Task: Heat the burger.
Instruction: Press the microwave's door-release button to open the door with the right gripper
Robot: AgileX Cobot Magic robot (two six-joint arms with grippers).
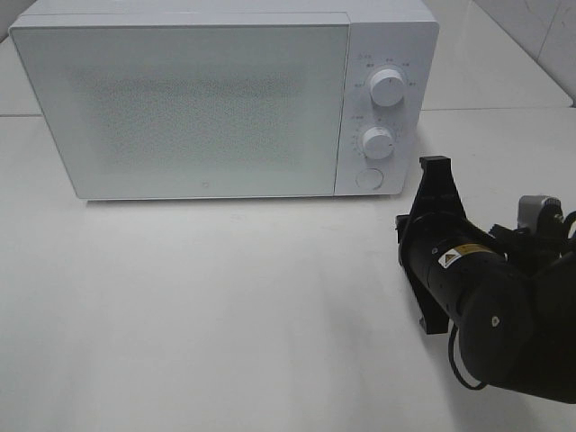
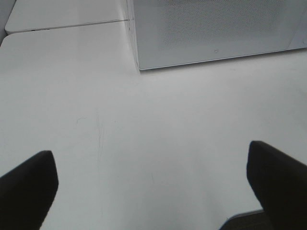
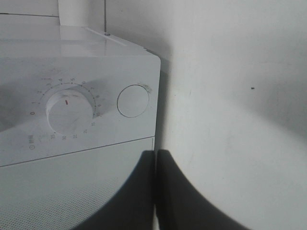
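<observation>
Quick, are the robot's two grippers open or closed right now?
Left gripper: open, holding nothing.
Right gripper: closed, holding nothing.

Closed white microwave [image 1: 207, 99] with 2 dials [image 1: 387, 87] above 1 round button [image 1: 368, 178], on a white table [image 1: 225, 297].

Brightly and evenly lit from overhead, with only a thin soft shadow under the front edge of the microwave [image 1: 396, 36] and a faint grey one on the table [image 1: 225, 306] to its right. Washed near-white across the door [image 1: 180, 108] and the surface before it, hazily sheened on that door from the high camera, more heavily shadowed off the microwave's control-side corner from the right wrist. Mildly soft and grainy throughout, legible at the dial [image 3: 69, 112] numerals, yet blurred to flat black shapes at the left gripper [image 2: 148, 158] and right gripper [image 3: 156, 152] nearest each lens.
</observation>
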